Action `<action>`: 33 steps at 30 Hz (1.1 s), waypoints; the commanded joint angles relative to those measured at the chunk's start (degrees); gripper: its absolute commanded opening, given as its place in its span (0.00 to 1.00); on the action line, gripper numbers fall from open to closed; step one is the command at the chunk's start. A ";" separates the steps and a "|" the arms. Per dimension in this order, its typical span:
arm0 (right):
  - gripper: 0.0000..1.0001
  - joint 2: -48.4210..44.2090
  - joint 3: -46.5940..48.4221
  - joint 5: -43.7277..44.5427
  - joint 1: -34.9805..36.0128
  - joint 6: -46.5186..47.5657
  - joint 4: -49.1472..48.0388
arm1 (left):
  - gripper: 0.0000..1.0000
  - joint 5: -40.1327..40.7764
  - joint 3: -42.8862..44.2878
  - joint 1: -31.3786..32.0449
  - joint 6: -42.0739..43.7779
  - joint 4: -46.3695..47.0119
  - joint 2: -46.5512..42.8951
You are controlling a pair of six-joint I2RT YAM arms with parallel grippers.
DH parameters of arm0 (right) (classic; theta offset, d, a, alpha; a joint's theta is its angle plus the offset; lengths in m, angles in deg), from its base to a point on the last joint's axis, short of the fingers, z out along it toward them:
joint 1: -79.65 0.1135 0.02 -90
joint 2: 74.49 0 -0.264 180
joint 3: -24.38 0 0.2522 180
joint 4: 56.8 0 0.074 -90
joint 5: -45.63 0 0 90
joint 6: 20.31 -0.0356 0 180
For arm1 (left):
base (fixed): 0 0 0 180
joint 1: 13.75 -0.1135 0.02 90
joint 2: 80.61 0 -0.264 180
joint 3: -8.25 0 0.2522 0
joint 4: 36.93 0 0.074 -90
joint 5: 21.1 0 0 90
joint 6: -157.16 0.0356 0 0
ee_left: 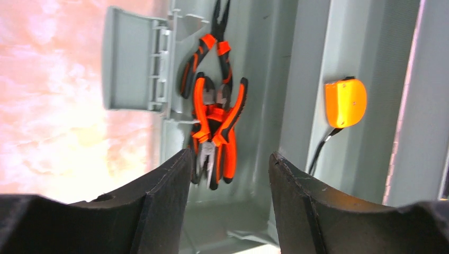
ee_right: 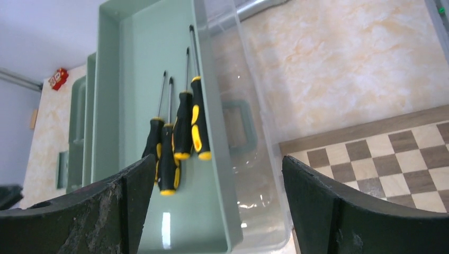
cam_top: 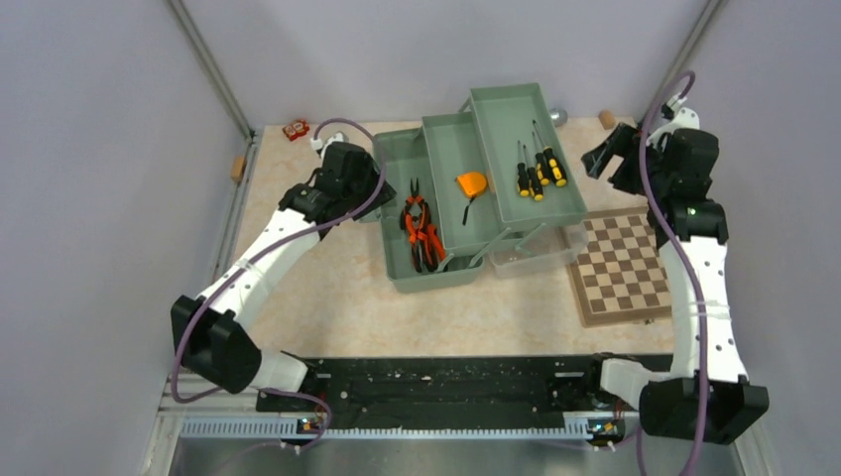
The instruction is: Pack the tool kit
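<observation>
Packing day: the toolbox stands fanned open between two spread, empty claws; pliers in the base, tape in the middle tray, screwdrivers in the top tray, all lying near-to-far; left gripper faces the base from its left edge; right gripper sits near the top tray, so folding it in looks like the right arm's job.
</observation>
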 commanded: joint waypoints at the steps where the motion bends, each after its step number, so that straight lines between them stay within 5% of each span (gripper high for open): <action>1: 0.87 6.63 5.95 -3.05 -3.00 1.00 -3.20 | 0.60 3.64 -4.28 -0.72 4.35 0.57 -5.07; 15: 0.82 19.54 -1.10 -1.29 -3.80 9.40 -4.10 | 0.61 -4.82 -19.59 -9.69 6.52 1.70 -18.10; 24: 0.59 22.26 -6.16 -7.30 -3.38 10.79 -7.56 | 0.60 -16.84 -25.68 -9.84 5.16 6.97 -17.45; 33: 0.50 22.59 -10.52 -0.85 -1.17 12.69 -9.05 | 0.60 -22.65 -28.51 -9.91 4.06 11.98 -14.43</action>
